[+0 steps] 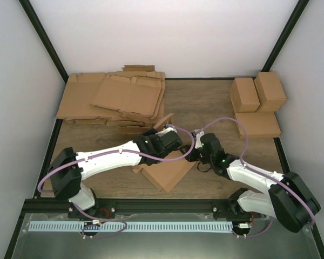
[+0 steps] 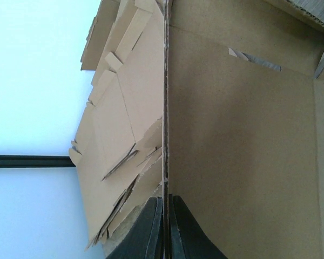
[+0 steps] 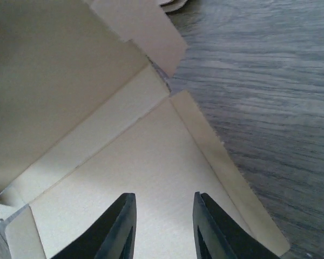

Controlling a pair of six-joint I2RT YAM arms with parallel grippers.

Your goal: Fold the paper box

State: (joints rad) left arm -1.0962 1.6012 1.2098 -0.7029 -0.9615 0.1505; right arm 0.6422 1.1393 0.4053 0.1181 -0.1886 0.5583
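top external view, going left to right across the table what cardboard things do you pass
stack of flat cardboard sheets → paper box, between the two arms → small folded boxes

Flat sheet pile [image 1: 116, 100] rear-left; three boxes [image 1: 244, 94] rear-right.

I count two robot arms, the left arm [image 1: 110, 158] and the right arm [image 1: 254, 175]. There is one half-folded paper box [image 1: 170, 174]. Three closed brown boxes [image 1: 258, 124] stand as a group, and there is one pile of flat cardboard sheets [image 1: 116, 100], too overlapped to count singly.
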